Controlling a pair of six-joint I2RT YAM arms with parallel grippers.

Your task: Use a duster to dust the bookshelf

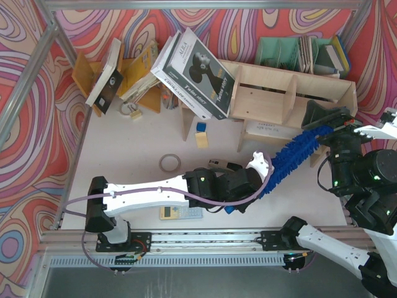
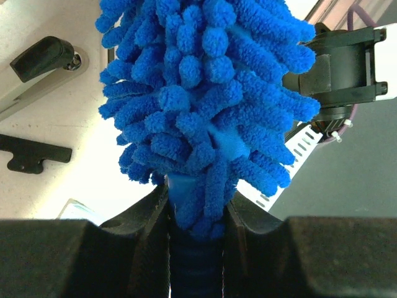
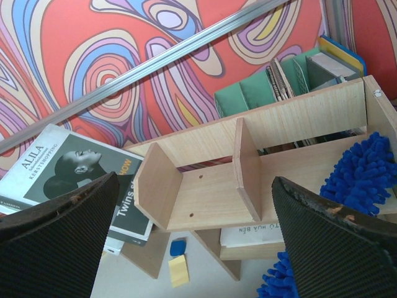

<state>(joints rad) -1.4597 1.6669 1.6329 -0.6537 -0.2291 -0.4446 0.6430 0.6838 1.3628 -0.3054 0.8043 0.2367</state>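
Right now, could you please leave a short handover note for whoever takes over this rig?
Left gripper: shut on the blue microfibre duster, at its handle end.
Right gripper: open, empty, facing the plywood bookshelf near its right end.
Duster: fluffy tip at the bookshelf's right compartment; contact unclear.
Done: duster picked up and brought to the shelf.
To do: sweep the compartments and dividers; how much is dusted cannot be told.

Walls (image 1: 25, 62) on three sides carry a swirling print in red, purple, orange and pale blue. Aluminium bars (image 1: 198, 5) frame the enclosure along the top edges and corners. The table (image 1: 124, 149) is white, evenly lit, with a slotted metal rail (image 1: 205, 238) along its near edge.
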